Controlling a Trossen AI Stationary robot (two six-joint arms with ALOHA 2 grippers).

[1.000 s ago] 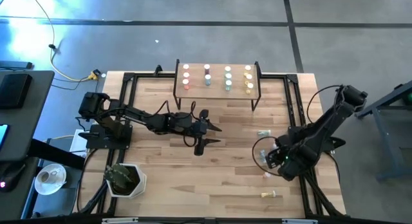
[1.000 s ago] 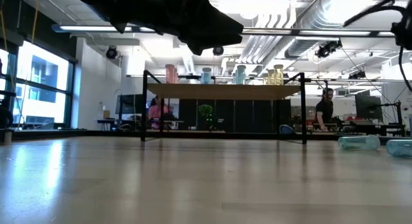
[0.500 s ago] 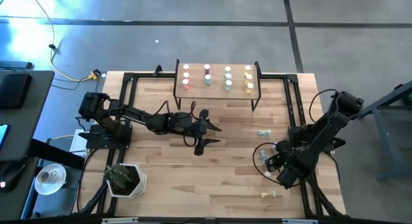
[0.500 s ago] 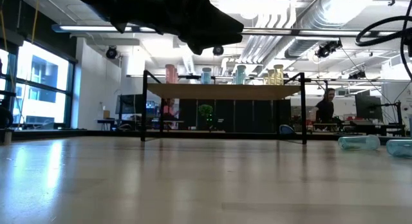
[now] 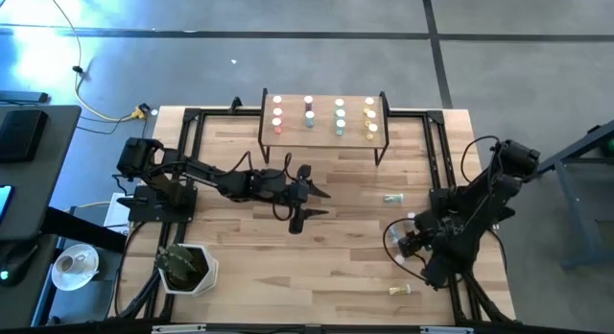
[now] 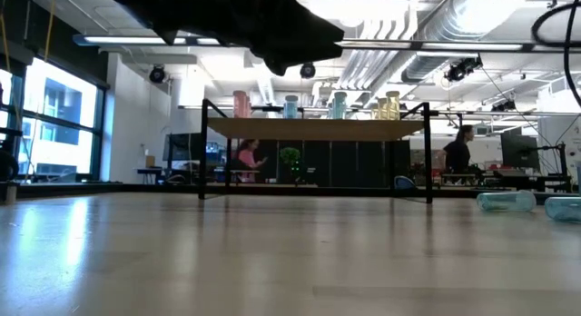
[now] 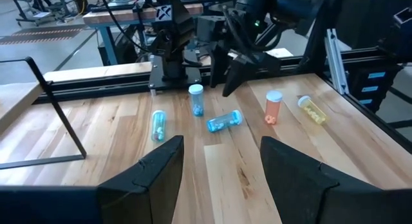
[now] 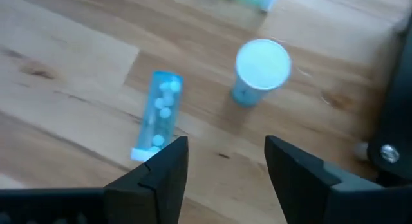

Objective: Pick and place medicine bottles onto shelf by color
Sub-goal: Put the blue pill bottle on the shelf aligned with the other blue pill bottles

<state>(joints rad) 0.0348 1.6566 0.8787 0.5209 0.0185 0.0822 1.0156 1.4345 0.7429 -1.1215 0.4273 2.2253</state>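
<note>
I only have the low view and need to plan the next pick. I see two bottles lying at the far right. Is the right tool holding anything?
Observer: No. The right wrist view shows the right tool open and empty, above a lying blue bottle.
Operator: Anything standing near it?
Observer: Yes, an upright blue bottle with a white cap stands beside the lying one, not touching it.
Operator: And the left tool?
Observer: The high view shows the left tool open and empty over the middle of the table, in front of the shelf.
</note>
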